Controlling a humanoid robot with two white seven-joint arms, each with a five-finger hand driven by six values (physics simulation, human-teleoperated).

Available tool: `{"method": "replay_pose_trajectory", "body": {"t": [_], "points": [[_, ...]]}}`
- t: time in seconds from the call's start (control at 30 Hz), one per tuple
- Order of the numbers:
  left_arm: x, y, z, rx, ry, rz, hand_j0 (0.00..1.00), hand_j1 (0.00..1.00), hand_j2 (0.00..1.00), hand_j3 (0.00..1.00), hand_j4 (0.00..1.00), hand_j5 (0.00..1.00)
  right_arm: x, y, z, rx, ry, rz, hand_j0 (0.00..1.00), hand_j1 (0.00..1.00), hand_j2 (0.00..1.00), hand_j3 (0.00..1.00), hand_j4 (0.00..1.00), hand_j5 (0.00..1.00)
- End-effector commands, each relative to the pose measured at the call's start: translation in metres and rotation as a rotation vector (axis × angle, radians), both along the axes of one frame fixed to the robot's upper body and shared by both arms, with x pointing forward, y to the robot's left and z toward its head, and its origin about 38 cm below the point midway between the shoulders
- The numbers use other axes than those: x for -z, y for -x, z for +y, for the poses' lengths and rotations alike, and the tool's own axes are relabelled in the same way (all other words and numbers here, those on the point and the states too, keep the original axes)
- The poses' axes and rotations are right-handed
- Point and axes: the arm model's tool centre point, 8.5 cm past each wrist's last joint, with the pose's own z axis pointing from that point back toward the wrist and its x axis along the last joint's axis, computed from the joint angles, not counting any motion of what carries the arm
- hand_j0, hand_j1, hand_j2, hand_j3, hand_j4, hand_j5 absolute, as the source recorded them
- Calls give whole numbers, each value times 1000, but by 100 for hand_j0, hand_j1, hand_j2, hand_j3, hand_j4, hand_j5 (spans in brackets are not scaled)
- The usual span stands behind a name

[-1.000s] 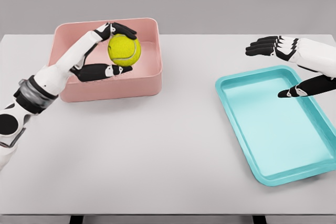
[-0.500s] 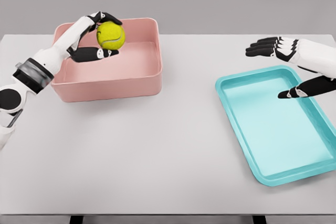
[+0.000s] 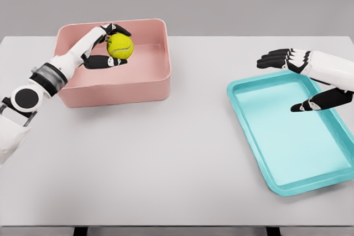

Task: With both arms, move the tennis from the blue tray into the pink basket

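- Our left hand (image 3: 108, 46) is clamped on the tennis ball (image 3: 120, 46), held inside the pink basket (image 3: 145, 88), low over its floor.
- We should lower it a little, then spread the fingers slowly, so the ball does not bounce out.
- Our right hand (image 3: 303, 78) hangs spread and empty over the blue tray (image 3: 260, 161).
- The near wall hides part of the basket floor, but the ball does not touch it.

Blue tray (image 3: 260, 136): near right corner clipped by frame edge. Right hand (image 3: 301, 78): forearm cut off there too. Left hand (image 3: 105, 45) hides part of the tennis ball (image 3: 120, 46) and pink basket (image 3: 119, 89) floor.
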Motion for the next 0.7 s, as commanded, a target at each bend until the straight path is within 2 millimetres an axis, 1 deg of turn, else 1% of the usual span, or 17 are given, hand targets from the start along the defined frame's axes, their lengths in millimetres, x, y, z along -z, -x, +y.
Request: {"method": "replay_pose_trajectory", "body": {"t": [0.0,0.03,0.1,0.13,0.17,0.2,0.27,0.3,0.43,0.5,0.53,0.6,0.63,0.67], "points": [[8,-1,1,-8,-2,21,51,51,51,51,51,51,-1,0,-1,2,-3,3,100,100,100,100,100,100],[9,-2,1,-10,-1,25,54,54,54,54,54,54,-3,0,-1,3,-1,-2,100,100,100,100,100,100],[7,-3,1,-11,0,20,63,63,63,63,63,63,-7,0,-4,8,6,-9,100,100,100,100,100,100],[7,-3,1,-11,0,20,68,68,68,68,68,68,-7,0,-4,9,10,-9,100,100,100,100,100,100],[7,-3,1,-12,-2,20,78,78,78,78,78,78,-8,0,-5,11,13,-10,100,100,100,100,100,100],[6,-3,1,-12,0,16,84,84,84,84,84,84,-10,1,-8,16,24,-11,100,100,100,100,100,100],[4,-3,1,-8,1,13,93,93,93,93,93,93,-11,1,-9,18,28,-13,100,100,100,100,100,100],[4,-3,0,-7,3,12,95,95,95,95,95,95,-12,1,-9,17,25,-14,100,100,100,100,100,100],[-3,-1,-2,9,8,-11,100,100,100,100,100,100,-12,1,-9,18,27,-14,100,100,100,100,100,100],[-16,6,-11,54,24,-57,100,100,100,100,100,100,-12,1,-9,17,25,-15,100,100,100,100,100,100],[-29,14,-16,101,32,-109,100,100,100,100,100,100,-12,1,-9,18,27,-14,100,100,100,100,100,100],[-56,32,-15,210,43,-245,100,100,100,100,100,100,-12,1,-9,17,25,-14,100,100,100,100,100,100],[-64,41,-14,263,52,-305,100,100,100,100,100,100,-12,1,-9,17,25,-14,100,100,100,100,100,100],[-65,53,-11,317,71,-358,100,100,100,100,100,100,-12,1,-9,17,24,-14,100,100,100,100,100,100]]}}
